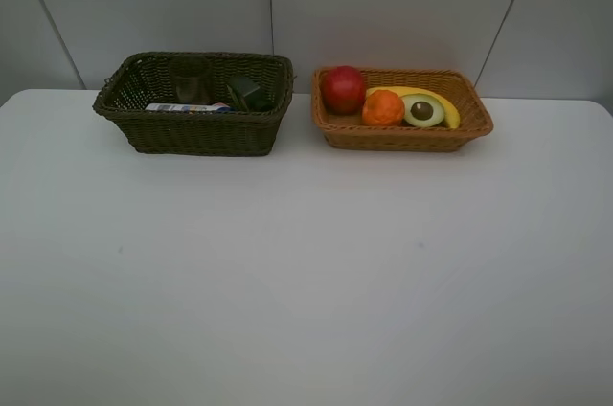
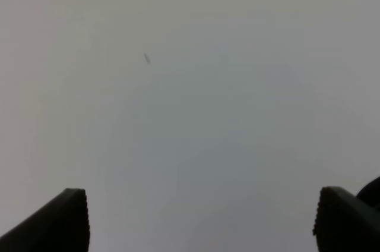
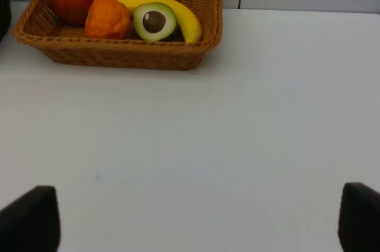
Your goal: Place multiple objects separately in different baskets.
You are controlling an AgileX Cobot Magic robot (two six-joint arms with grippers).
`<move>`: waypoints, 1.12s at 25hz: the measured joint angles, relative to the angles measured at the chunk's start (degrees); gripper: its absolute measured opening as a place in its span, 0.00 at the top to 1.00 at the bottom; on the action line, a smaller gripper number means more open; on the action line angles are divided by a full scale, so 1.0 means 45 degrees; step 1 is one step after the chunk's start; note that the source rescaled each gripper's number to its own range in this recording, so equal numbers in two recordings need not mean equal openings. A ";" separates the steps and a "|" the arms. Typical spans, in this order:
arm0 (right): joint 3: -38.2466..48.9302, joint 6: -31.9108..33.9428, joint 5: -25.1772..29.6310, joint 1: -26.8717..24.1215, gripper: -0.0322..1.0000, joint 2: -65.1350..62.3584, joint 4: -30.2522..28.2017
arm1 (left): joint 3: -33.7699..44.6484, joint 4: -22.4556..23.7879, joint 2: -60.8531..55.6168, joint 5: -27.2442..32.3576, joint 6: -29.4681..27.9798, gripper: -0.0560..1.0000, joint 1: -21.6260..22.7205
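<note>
**Ana:** Since the fruit all sits in the orange-tan basket [image 1: 401, 134] and the containers in the dark olive basket [image 1: 192, 133], what is left to get right?

**Ben:** By my reading, only a check and a clean stand-off. The red apple [image 1: 342, 88], orange [image 1: 382, 107], avocado half [image 1: 422, 111] and banana [image 1: 442, 101] lie together in the shallow one. The white blue-capped bottle [image 1: 187, 108] lies on its side in the deep one, with a dark green bottle [image 1: 246, 92] and a faint cup [image 1: 192, 80] behind it. I cannot make out a pink bottle.

**Ana:** And the tools?

**Ben:** Both spread wide and holding nothing. The left tool [image 2: 200, 219] looks at bare worktop [image 1: 306, 281]; the right tool [image 3: 199, 219] faces the fruit basket from well apart.

**Ana:** So what makes it good?

**Ben:** Keep both tools off the rims so nothing tips, and confirm the hidden item before calling it sorted.
</note>
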 joint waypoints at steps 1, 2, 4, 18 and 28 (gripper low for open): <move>0.0000 0.0000 0.0000 0.0000 0.01 0.0000 0.0000 | 0.0000 -0.0014 -0.0017 0.0000 0.0000 0.00 0.0000; 0.0000 0.0000 0.0000 0.0000 0.01 0.0000 0.0000 | 0.0000 -0.0014 -0.0017 0.0000 0.0000 0.00 0.0000; 0.0000 0.0000 0.0000 0.0000 0.01 0.0000 0.0000 | 0.0000 -0.0029 -0.0142 0.0012 0.0000 0.00 0.0143; 0.0000 0.0000 0.0000 0.0000 0.01 0.0000 0.0000 | 0.0000 -0.0569 -0.4473 0.0053 0.0738 0.00 0.4906; 0.0000 0.0000 0.0000 0.0000 0.01 0.0000 0.0000 | 0.0000 -0.0602 -0.4486 0.0053 0.0845 0.00 0.5800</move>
